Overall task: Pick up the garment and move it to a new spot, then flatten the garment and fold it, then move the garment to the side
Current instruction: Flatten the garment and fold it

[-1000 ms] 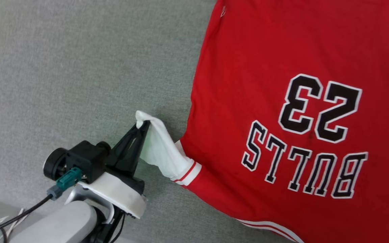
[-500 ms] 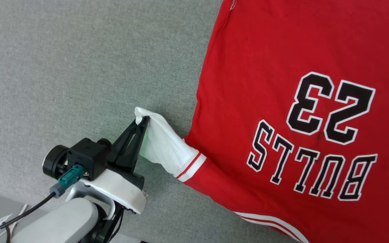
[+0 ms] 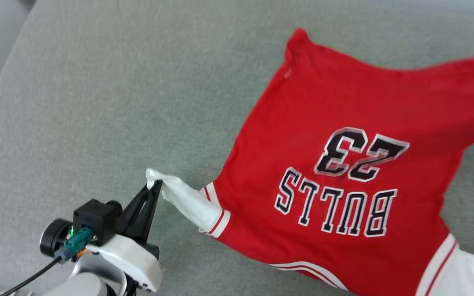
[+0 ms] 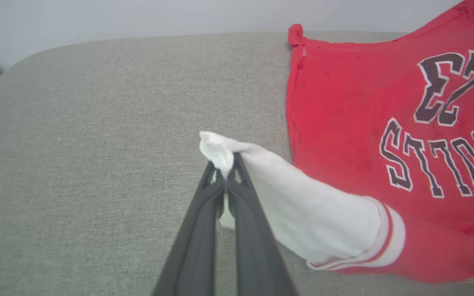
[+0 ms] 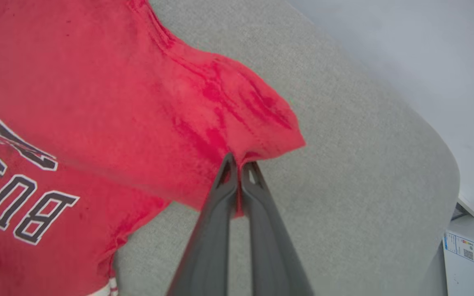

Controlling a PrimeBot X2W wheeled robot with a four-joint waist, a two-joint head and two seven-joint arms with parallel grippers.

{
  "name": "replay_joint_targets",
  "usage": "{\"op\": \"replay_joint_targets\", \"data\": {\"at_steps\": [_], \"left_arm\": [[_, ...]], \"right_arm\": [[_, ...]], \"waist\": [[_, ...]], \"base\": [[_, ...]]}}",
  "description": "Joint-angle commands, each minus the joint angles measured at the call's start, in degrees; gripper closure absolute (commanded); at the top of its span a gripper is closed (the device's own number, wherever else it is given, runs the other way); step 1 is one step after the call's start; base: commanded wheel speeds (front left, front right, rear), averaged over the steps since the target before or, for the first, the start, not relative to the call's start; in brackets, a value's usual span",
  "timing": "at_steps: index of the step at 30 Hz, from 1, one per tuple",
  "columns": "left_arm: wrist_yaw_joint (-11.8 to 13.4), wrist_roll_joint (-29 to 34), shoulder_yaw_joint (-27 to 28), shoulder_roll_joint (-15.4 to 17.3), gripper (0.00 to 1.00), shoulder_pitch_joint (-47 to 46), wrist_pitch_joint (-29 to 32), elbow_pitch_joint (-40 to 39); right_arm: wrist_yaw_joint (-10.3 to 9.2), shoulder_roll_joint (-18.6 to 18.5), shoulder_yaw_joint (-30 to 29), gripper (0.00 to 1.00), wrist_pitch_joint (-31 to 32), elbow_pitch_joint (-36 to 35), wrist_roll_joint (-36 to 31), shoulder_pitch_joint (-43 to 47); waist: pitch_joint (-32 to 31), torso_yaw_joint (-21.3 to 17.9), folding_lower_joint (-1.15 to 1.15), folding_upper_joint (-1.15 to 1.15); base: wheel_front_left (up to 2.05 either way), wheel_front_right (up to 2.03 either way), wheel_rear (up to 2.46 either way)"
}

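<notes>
Two pairs of dark, tapered fingers are each pressed together on cloth. We see the left gripper [image 4: 225, 164] clamped on the bunched tip of the white sleeve [image 4: 303, 218]. The right gripper [image 5: 240, 166] is clamped on a fold of red fabric beside a corner of the garment [image 3: 344, 107].

The garment is a soft red jersey knit, lying printed side up on the grey cushion [image 3: 97, 102]. The cushion cover is a coarse, flat weave with rounded edges. The lettering [image 3: 335, 201], black with a white outline, reads upside down in the head view. Red-and-white striped trim bands the sleeve seam. The pinched sleeve is drawn into a narrow cone, and the red panel wrinkles toward the right grip.

Compared with a second ago, the head view has shifted, so the camera has moved. We now see the hem corner [image 3: 298, 39] at the top and a second white sleeve [image 3: 463, 271] at lower right. The left grip is unchanged, but the sleeve looks thinner and more stretched.
</notes>
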Motion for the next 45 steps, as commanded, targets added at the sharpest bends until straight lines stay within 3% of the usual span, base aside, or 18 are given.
{"op": "replay_joint_targets", "data": {"at_steps": [1, 6, 12, 16, 23, 24, 25, 36, 39, 44, 45], "left_arm": [[0.3, -0.2, -0.1, 0.4, 1.00, 1.0, 0.0, -0.1], [1.7, -1.3, 0.5, 1.8, 1.00, 3.6, 0.0, -1.2], [3.0, -1.9, 0.8, 3.3, 1.00, 6.0, -0.1, -2.5], [3.2, -1.8, 0.5, 3.6, 1.00, 6.3, 0.1, -3.1], [3.1, -1.4, 0.0, 3.6, 1.00, 5.8, 0.5, -3.6], [3.1, -1.4, 0.0, 3.6, 1.00, 5.7, 0.6, -3.5], [3.1, -1.4, -0.1, 3.6, 1.00, 5.6, 0.7, -3.5], [2.7, -0.6, -0.5, 2.9, 1.00, 4.4, 1.2, -3.6], [2.1, 0.1, -0.8, 2.5, 1.00, 3.0, 1.5, -3.6], [1.6, 1.0, -0.8, 1.8, 1.00, 0.9, 1.7, -3.4], [1.1, 1.4, -0.9, 1.4, 1.00, 0.1, 1.7, -3.2]], "right_arm": [[-0.04, -0.7, 0.4, 1.00, -0.5, -1.0, 0.5, 2.2], [-0.04, -8.0, -0.2, 1.00, -3.0, -7.5, 4.4, 14.1], [-0.05, -12.2, -2.7, 1.00, -6.5, -10.3, 8.0, 32.0], [-0.04, -11.4, -3.5, 1.00, -9.0, -9.6, 8.8, 44.7], [-0.04, -5.4, -7.1, 1.00, -14.0, -6.9, 8.2, 57.0], [-0.04, -4.8, -8.0, 0.66, -14.6, -7.0, 7.8, 57.2], [-0.04, -4.3, -9.0, 0.00, -15.1, -7.2, 7.4, 57.3], [-0.04, -8.6, -21.3, 0.00, -13.1, -17.0, 3.4, 47.3], [-0.04, -9.7, -20.2, 0.00, -10.2, -19.7, 3.1, 40.7], [-0.04, -8.1, -15.8, 0.00, -5.6, -19.5, 2.6, 30.0], [-0.04, -6.7, -12.0, 0.00, -2.4, -17.8, 1.4, 24.5]], "waist": [[-4.1, -3.3, 0.00, 0.00], [-7.0, -6.4, 0.00, 0.00], [-8.6, -9.3, 0.00, 0.00], [-8.9, -10.0, 0.00, 0.00], [-8.6, -10.5, 0.00, 0.00], [-8.6, -10.5, 0.00, 0.00], [-8.7, -10.6, 0.00, 0.00], [-7.9, -8.9, 0.00, 0.00], [-6.5, -7.5, 0.00, 0.00], [-3.9, -5.4, 0.00, 0.00], [-2.6, -4.4, 0.00, 0.00]], "base": [[0.00, 0.00, 0.00], [0.00, 0.00, 0.00], [0.00, 0.00, 0.00], [0.00, 0.00, 0.00], [0.00, 0.00, 0.00], [0.00, 0.00, 0.00], [0.00, 0.00, 0.00], [0.00, 0.00, 0.00], [0.00, 0.00, 0.00], [0.00, 0.00, 0.00], [0.00, 0.00, 0.00]]}}
